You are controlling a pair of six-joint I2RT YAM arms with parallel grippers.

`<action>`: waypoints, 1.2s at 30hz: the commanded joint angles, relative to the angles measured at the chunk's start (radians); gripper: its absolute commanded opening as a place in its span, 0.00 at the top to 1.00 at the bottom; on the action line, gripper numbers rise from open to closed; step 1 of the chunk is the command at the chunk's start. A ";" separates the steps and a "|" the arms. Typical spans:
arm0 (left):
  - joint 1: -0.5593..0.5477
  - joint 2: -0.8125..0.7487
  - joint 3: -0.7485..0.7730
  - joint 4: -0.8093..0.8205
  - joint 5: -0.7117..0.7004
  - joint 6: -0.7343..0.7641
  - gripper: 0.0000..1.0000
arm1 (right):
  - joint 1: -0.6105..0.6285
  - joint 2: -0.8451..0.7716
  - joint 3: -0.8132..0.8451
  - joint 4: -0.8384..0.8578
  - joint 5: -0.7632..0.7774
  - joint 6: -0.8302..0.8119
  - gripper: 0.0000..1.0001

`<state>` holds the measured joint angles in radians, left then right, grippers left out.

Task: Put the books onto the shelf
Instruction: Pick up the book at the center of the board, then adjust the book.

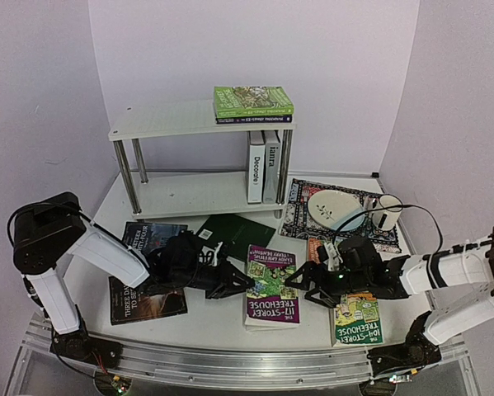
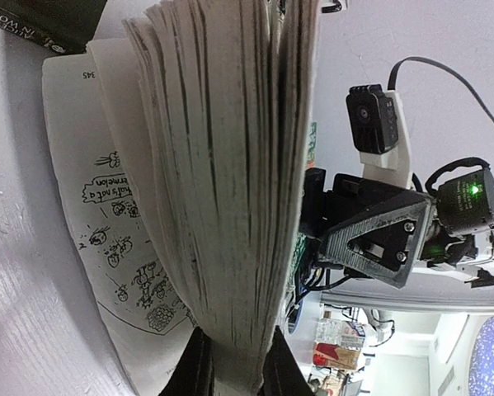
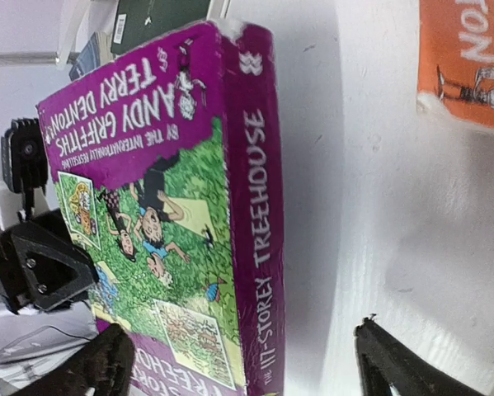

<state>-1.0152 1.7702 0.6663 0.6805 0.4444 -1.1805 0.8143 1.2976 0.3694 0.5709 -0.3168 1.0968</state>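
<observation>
Centre: paperback (image 1: pixel 272 285), purple cover with a green cartoon panel and white lettering; its pages cream, with black line doodles. Above it: dark green book (image 1: pixel 234 229). Upper centre: white shelf (image 1: pixel 172 120), chrome legs, carrying a green book (image 1: pixel 252 100). Right: black mat (image 1: pixel 300 216), pale-patterned; orange book (image 3: pixel 465 58). Surface (image 1: pixel 214 320) white.

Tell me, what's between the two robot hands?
The purple Treehouse book lies between the left gripper and right gripper, clearest in the top view.

Glossy purple paperback (image 3: pixel 156 165), smooth white table (image 3: pixel 378 165).
Its paper page edges (image 2: pixel 230 165) look matt and rough; the shelf legs (image 1: pixel 127 177) gleam chrome.
</observation>
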 commanded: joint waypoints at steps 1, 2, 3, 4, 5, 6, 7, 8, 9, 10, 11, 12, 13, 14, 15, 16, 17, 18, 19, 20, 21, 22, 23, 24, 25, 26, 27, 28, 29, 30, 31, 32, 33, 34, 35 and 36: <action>0.007 -0.043 -0.020 0.287 0.064 -0.072 1.00 | 0.004 -0.001 -0.008 0.086 -0.067 0.044 0.19; 0.010 -0.043 -0.031 0.318 0.066 -0.085 1.00 | 0.004 -0.009 -0.007 0.093 -0.070 0.047 0.24; 0.014 -0.044 -0.040 0.344 0.069 -0.096 1.00 | 0.004 -0.018 -0.004 0.096 -0.072 0.049 0.30; 0.016 -0.046 -0.046 0.371 0.072 -0.105 1.00 | 0.004 -0.030 -0.001 0.098 -0.073 0.052 0.35; 0.018 -0.047 -0.047 0.381 0.074 -0.111 1.00 | 0.004 -0.038 0.002 0.099 -0.079 0.057 0.39; 0.019 -0.047 -0.046 0.387 0.081 -0.119 1.00 | 0.004 -0.043 0.008 0.099 -0.086 0.061 0.41; 0.019 -0.047 -0.044 0.395 0.090 -0.123 1.00 | 0.004 -0.050 0.015 0.099 -0.096 0.061 0.41; 0.020 -0.048 -0.042 0.402 0.099 -0.128 1.00 | 0.003 -0.057 0.024 0.097 -0.105 0.057 0.40; 0.021 -0.052 -0.042 0.408 0.106 -0.132 1.00 | 0.003 -0.069 0.033 0.086 -0.110 0.044 0.36; 0.024 -0.058 -0.044 0.413 0.112 -0.134 1.00 | 0.004 -0.089 0.045 0.059 -0.111 0.020 0.31; 0.030 -0.068 -0.047 0.414 0.120 -0.135 1.00 | 0.004 -0.110 0.064 0.015 -0.099 -0.018 0.26; 0.039 -0.081 -0.051 0.415 0.128 -0.137 1.00 | 0.003 -0.139 0.088 -0.058 -0.077 -0.062 0.19; 0.048 -0.092 -0.060 0.415 0.134 -0.138 1.00 | 0.004 -0.168 0.110 -0.120 -0.055 -0.103 0.14; 0.059 -0.106 -0.069 0.415 0.141 -0.139 1.00 | 0.004 -0.196 0.132 -0.176 -0.040 -0.145 0.11; 0.072 -0.119 -0.075 0.415 0.150 -0.141 1.00 | 0.004 -0.225 0.156 -0.229 -0.026 -0.194 0.08; 0.083 -0.132 -0.082 0.415 0.160 -0.142 1.00 | 0.004 -0.253 0.177 -0.282 -0.016 -0.248 0.07; 0.095 -0.142 -0.086 0.415 0.178 -0.144 1.00 | 0.003 -0.278 0.203 -0.330 -0.007 -0.296 0.06; 0.109 -0.149 -0.087 0.415 0.205 -0.146 1.00 | 0.003 -0.299 0.234 -0.374 0.003 -0.348 0.05; 0.124 -0.154 -0.084 0.415 0.240 -0.148 1.00 | 0.004 -0.319 0.264 -0.416 0.013 -0.415 0.05; 0.134 -0.157 -0.077 0.416 0.270 -0.154 1.00 | 0.004 -0.345 0.288 -0.465 0.020 -0.482 0.04; 0.145 -0.160 -0.073 0.415 0.301 -0.159 1.00 | 0.004 -0.371 0.305 -0.493 0.026 -0.555 0.03; 0.155 -0.163 -0.069 0.415 0.332 -0.163 1.00 | 0.003 -0.398 0.317 -0.513 0.035 -0.631 0.02; 0.162 -0.168 -0.065 0.415 0.355 -0.165 1.00 | 0.003 -0.433 0.322 -0.532 0.057 -0.702 0.02; 0.166 -0.171 -0.061 0.415 0.373 -0.167 1.00 | 0.003 -0.469 0.318 -0.540 0.099 -0.759 0.02; 0.171 -0.176 -0.058 0.415 0.393 -0.171 1.00 | 0.004 -0.510 0.309 -0.541 0.140 -0.823 0.02; 0.177 -0.178 -0.053 0.415 0.411 -0.176 1.00 | 0.004 -0.551 0.299 -0.539 0.174 -0.891 0.02; 0.181 -0.184 -0.049 0.415 0.425 -0.181 1.00 | 0.003 -0.584 0.292 -0.532 0.197 -0.958 0.02; 0.186 -0.190 -0.046 0.415 0.438 -0.186 1.00 | 0.003 -0.622 0.284 -0.520 0.220 -1.027 0.02; 0.189 -0.196 -0.040 0.415 0.447 -0.189 1.00 | 0.004 -0.663 0.274 -0.501 0.226 -1.088 0.02; 0.193 -0.204 -0.036 0.416 0.457 -0.192 1.00 | 0.003 -0.687 0.259 -0.473 0.214 -1.176 0.02; 0.197 -0.210 -0.029 0.415 0.467 -0.197 1.00 | 0.004 -0.719 0.241 -0.443 0.188 -1.253 0.02; 0.199 -0.213 -0.022 0.414 0.474 -0.201 1.00 | 0.003 -0.745 0.223 -0.415 0.157 -1.332 0.02; 0.204 -0.215 -0.013 0.414 0.482 -0.210 1.00 | 0.004 -0.766 0.206 -0.393 0.116 -1.425 0.02; 0.207 -0.215 -0.002 0.414 0.491 -0.219 1.00 | 0.004 -0.781 0.195 -0.381 0.087 -1.499 0.02; 0.210 -0.213 0.007 0.414 0.500 -0.227 1.00 | 0.004 -0.784 0.186 -0.378 0.049 -1.587 0.02; 0.211 -0.211 0.014 0.413 0.509 -0.238 1.00 | 0.004 -0.782 0.181 -0.383 0.002 -1.693 0.02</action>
<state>-0.8195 1.6229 0.5866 0.9615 0.8742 -1.3739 0.8139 0.5297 0.5918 0.1303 -0.1882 -0.1304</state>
